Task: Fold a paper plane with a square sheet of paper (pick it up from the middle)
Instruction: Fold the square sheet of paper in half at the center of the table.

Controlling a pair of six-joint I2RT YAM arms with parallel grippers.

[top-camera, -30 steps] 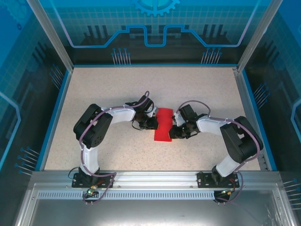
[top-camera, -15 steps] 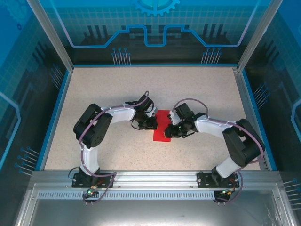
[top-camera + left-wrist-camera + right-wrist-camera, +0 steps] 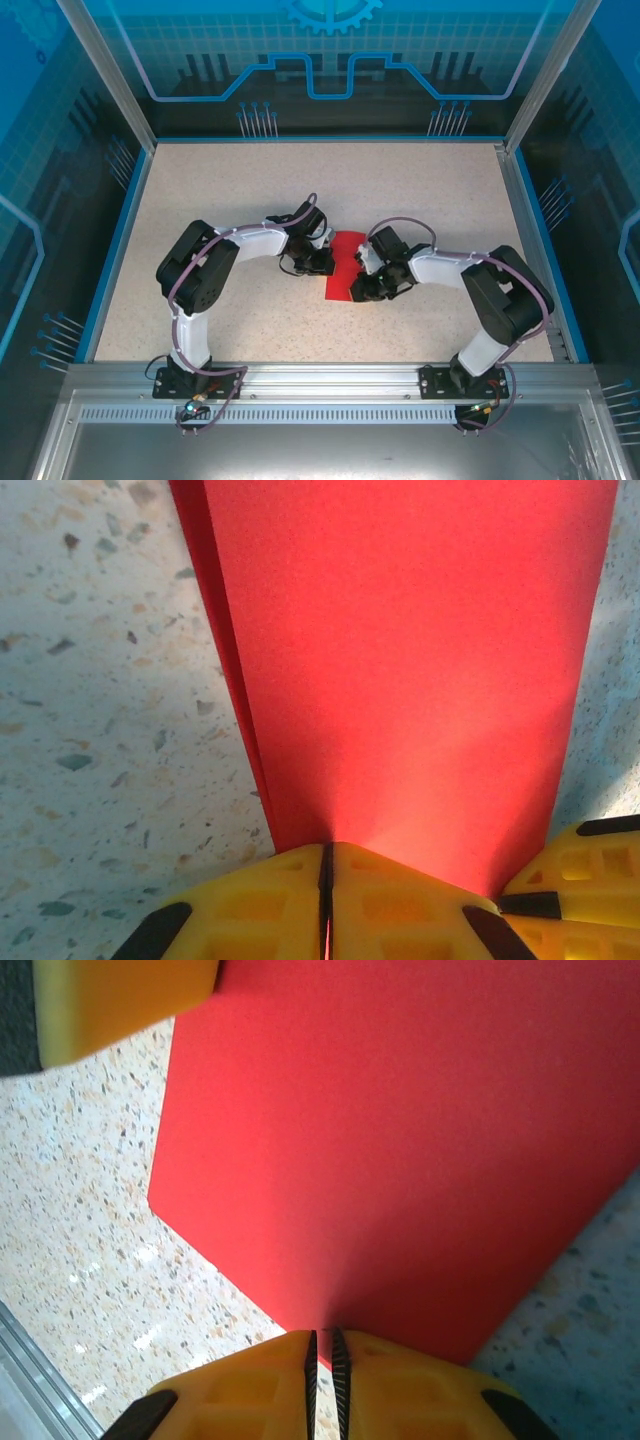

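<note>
**Two-Sided Contact Status**

Top external: I see the red sheet of paper (image 3: 342, 285) on the speckled table (image 3: 300, 190), near its centre, between both arms. The left gripper (image 3: 322, 262) meets its left edge and the right gripper (image 3: 366, 280) its right edge.

Left wrist: the left gripper (image 3: 326, 865) has its jaws pressed together, pinching the sheet's edge (image 3: 400, 660).

Right wrist: the right gripper (image 3: 324, 1345) is slightly open, at the sheet's near edge (image 3: 400, 1140).

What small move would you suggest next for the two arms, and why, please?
Probably slide the slightly open right gripper along the square sheet of paper to press its fold flat, while the shut left gripper pins the other side: both tips sit at its edges.
</note>
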